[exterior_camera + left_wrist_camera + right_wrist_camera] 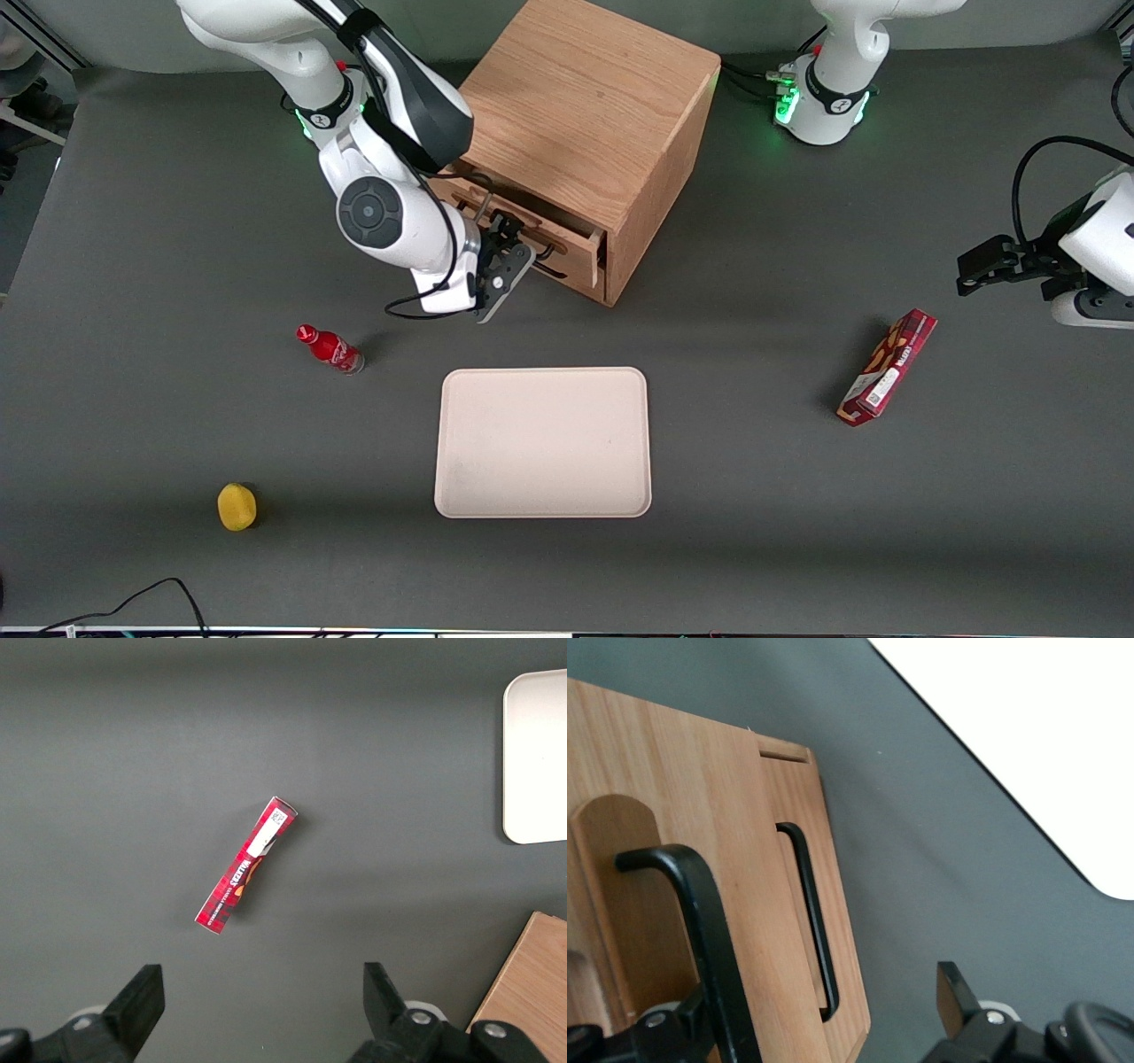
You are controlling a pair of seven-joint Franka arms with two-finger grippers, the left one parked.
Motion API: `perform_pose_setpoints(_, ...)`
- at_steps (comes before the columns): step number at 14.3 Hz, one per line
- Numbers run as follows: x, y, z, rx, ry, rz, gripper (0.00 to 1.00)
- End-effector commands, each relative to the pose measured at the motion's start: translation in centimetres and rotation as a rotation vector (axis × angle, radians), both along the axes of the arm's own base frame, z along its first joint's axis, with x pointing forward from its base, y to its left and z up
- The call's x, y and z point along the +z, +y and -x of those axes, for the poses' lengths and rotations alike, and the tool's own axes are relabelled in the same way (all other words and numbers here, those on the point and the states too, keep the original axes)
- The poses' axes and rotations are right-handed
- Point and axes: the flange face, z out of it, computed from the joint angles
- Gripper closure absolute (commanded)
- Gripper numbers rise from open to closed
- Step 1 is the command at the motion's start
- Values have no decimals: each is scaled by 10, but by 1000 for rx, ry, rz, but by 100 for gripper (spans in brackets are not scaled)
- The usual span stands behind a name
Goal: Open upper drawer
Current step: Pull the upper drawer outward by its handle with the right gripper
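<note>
The wooden cabinet (585, 97) stands at the back of the table, its drawers facing the working arm's end. The upper drawer (567, 241) looks pulled out a short way from the cabinet's front. In the right wrist view its light-oak front (744, 859) carries a long black bar handle (700, 912). The lower drawer (837, 939), with its own black handle (811, 912), shows below it. My right gripper (512, 246) is at the upper drawer's front. It is open (824, 1001), with the upper handle just inside one finger (700, 1019).
A pale tray (542, 443) lies nearer the front camera than the cabinet. A small red bottle (330, 348) and a yellow object (236, 506) lie toward the working arm's end. A red box (889, 366) lies toward the parked arm's end.
</note>
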Motion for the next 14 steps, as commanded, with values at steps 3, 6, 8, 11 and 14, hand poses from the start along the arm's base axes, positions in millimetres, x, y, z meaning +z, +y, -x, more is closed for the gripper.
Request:
perform_pose_setpoints(3,4,-6,-15,1,-28,6,0)
perform_pose_setpoints(6,1,-10,-24,3,-40,20,0)
perform_pose_setpoints(8,-3,-17,-32,-2,-44,28,0)
perform_pose_setpoints(11,-5,-21,-42,-14,-50,27,0)
perform_pose_setpoints(14,-2,-25,-51,-10,-76,46,0)
